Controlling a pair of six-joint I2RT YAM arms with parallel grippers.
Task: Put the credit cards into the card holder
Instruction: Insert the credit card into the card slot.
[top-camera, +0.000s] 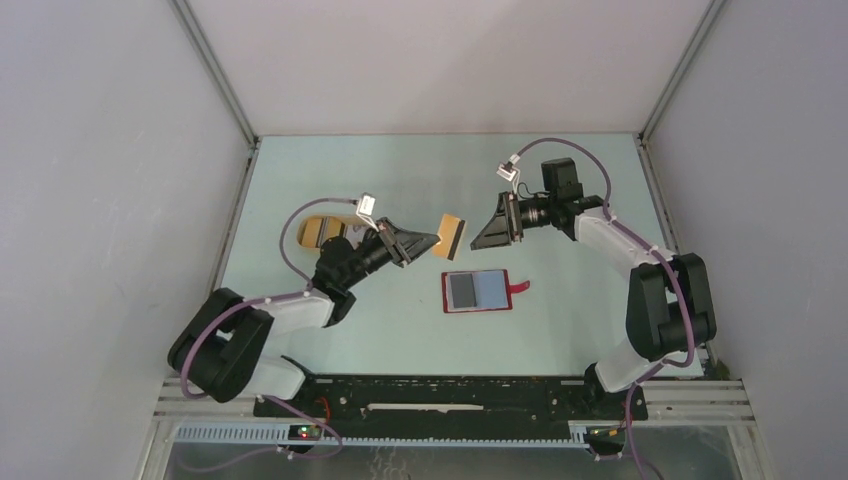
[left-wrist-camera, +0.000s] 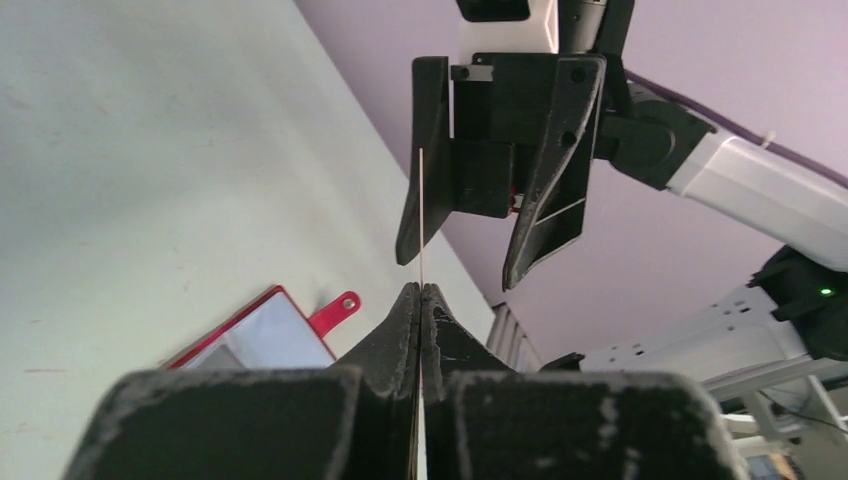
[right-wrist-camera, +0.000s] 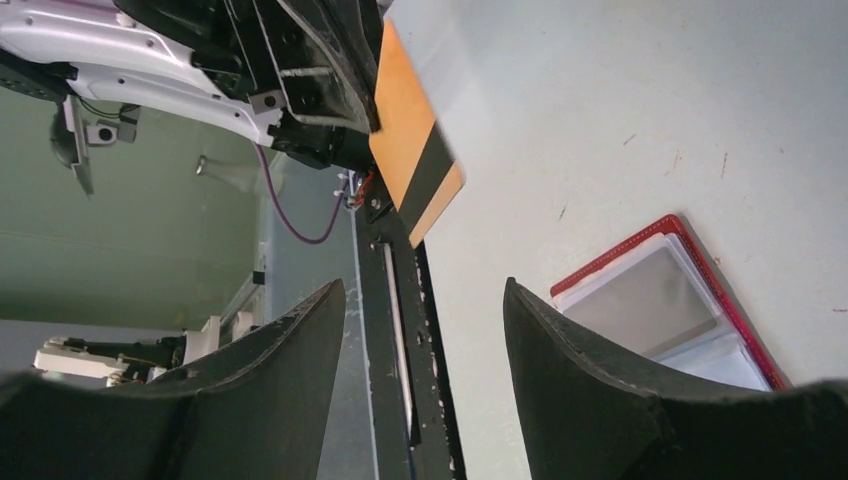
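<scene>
holding the golden-brown card (right-wrist-camera: 408, 150) out edge-on in my left gripper (left-wrist-camera: 420, 298), fingers pinched on it, so the right gripper (right-wrist-camera: 421, 292) (fingers spread, just beside it) can regrip; the card holder (top-camera: 478, 291) lies open on the table (top-camera: 350, 170) nearby.

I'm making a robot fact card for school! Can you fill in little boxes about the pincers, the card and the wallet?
left pincer: shut on the golden card, holding it up off the table
right pincer: open, facing the card
golden card: in the air between the two arms, dark stripe showing
red wallet: lying open and flat on the table, apart from the golden card
</scene>
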